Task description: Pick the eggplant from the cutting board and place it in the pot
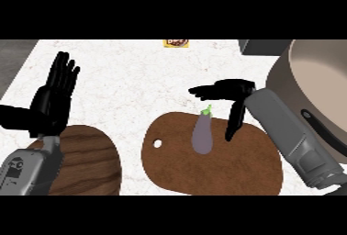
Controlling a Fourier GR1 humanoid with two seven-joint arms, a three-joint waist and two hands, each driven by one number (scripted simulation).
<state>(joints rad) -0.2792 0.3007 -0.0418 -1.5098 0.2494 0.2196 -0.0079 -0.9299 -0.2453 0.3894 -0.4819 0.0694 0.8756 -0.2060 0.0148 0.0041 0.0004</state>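
The eggplant lies lengthwise on the brown cutting board, green stem pointing away from the robot, in the upper middle of the board. Nothing holds it yet, so the pick has not happened.

The right robot hand hangs just beyond and beside the stem end, released: its digits are spread, some stretched left above the stem and others pointing down along the eggplant's right flank without clearly touching it. That spread looks like a pose for straddling the vegetable before closing on it. The grey forearm slants in from the lower right, crossing in front of the pot.

The pot sits at the right edge of the desk, close to this arm, which probably explains why the right side does the work.

The left robot hand rests open at the view's left, fingers up, above a darker round wooden board, well apart from the eggplant.
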